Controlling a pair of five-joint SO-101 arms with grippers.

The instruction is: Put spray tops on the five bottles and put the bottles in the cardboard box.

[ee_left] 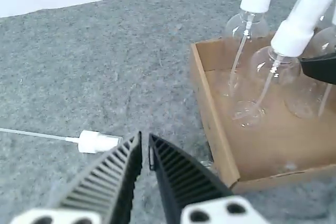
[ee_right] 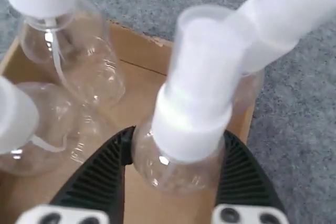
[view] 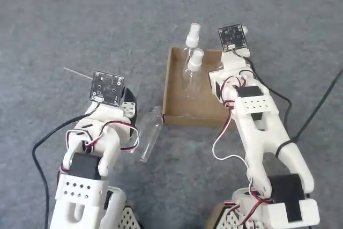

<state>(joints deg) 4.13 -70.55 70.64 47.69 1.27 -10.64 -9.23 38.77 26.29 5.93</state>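
A brown cardboard box (view: pixel 166 87) sits upper centre in the high view; inside, the right gripper (ee_right: pixel 177 140) has its jaws open around a clear spray-topped plastic bottle (ee_right: pixel 181 169). A clear uncapped bottle (view: pixel 149 134) lies lower left of the box. The left gripper (ee_left: pixel 145 142), jaws nearly closed and empty, is near a white spray top (ee_left: pixel 97 141).

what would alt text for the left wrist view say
The left arm's black ribbed end effector, shut and empty, hangs over a grey felt-like table near a loose white spray top with a long thin tube. Beyond it, a shallow cardboard box holds upright clear plastic bottles with white spray tops.
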